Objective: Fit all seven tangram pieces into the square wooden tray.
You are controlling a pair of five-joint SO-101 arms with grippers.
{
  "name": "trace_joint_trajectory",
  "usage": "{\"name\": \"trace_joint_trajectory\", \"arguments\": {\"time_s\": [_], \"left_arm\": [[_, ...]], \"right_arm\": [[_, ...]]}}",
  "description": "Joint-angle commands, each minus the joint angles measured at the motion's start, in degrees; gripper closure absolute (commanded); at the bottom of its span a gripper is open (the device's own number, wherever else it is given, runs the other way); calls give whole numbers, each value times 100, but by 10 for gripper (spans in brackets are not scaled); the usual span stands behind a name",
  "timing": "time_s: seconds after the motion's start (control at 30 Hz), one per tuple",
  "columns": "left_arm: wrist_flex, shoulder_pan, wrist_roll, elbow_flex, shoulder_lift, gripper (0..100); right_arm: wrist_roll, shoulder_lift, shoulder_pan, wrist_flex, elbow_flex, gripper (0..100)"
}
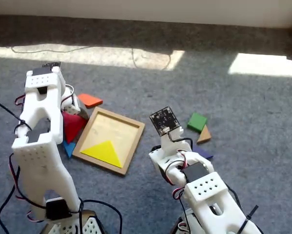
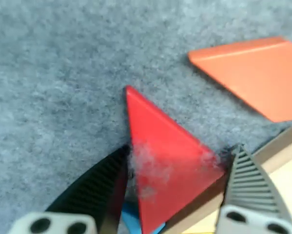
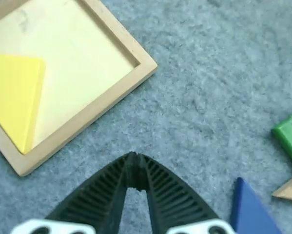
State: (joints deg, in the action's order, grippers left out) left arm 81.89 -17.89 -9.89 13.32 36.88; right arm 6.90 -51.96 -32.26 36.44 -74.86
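Your left gripper (image 2: 182, 156) is open around the red triangle (image 2: 167, 165) right beside the wooden tray (image 1: 133, 147). It looks light, hard and smooth (it could slip), so hold its straight edges near the middle. Your right gripper (image 3: 135, 163) is squeezed closed on nothing, near the tray.

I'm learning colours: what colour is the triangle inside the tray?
The triangle is yellow, clearest in the high view.

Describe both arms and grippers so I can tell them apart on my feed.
The left arm and right arm are white plastic shells with hole grids, black motors and red, black and white wires. The right arm carries a black square circuit board. The left gripper and right gripper have dark ribbed, tapering fingers on white bases.
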Motion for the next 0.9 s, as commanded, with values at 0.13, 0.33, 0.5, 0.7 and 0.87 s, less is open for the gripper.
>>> {"name": "trace_joint_trajectory", "arguments": {"time_s": [0.13, 0.33, 0.5, 0.7, 0.87], "left_arm": [[765, 154, -44, 1095, 620, 696], [791, 180, 18, 1147, 655, 802], [879, 242, 334, 1182, 637, 811], [1574, 268, 642, 1886, 637, 811], [1697, 321, 1187, 2044, 637, 810]], "right_arm": [[-44, -171, 57, -127, 22, 995], [-44, -171, 57, -127, 22, 995], [-44, -171, 57, -127, 13, 995], [-44, -171, 57, -127, 13, 995], [-44, -171, 57, -127, 13, 995]]}}
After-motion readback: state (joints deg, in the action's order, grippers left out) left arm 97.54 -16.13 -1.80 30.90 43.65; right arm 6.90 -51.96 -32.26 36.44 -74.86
